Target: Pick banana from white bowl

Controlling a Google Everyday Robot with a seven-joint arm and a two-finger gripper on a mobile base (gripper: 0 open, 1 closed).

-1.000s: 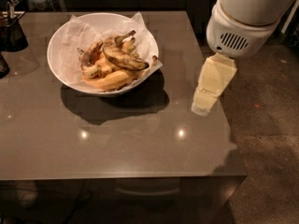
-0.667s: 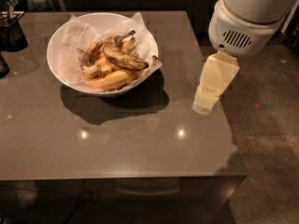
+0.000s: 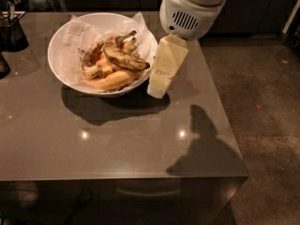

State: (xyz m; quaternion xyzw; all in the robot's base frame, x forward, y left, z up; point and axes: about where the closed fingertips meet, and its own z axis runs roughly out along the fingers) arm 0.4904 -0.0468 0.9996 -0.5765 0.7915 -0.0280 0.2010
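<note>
The white bowl (image 3: 63, 55) stands on the far left part of the grey table, lined with crumpled white paper. It holds several bananas. The dark brown-black banana (image 3: 123, 57) lies on top at the right side of the pile, stem pointing up and back. Cleaner yellow-orange bananas (image 3: 110, 80) lie under it. My cream gripper (image 3: 157, 90) hangs from the white arm (image 3: 187, 13), tilted down and to the left. Its tip is just outside the bowl's right rim, well above the table, and it holds nothing that I can see.
A dark container (image 3: 11, 32) with utensils stands at the table's far left edge, with another dark object (image 3: 3, 65) in front of it. The table (image 3: 140, 144) ends at the right (image 3: 225, 125) and at the front. The arm's shadow falls on the front right corner.
The gripper has moved left across the table, from well to the right of the bowl to right beside its right rim. The bowl and bananas have not moved.
</note>
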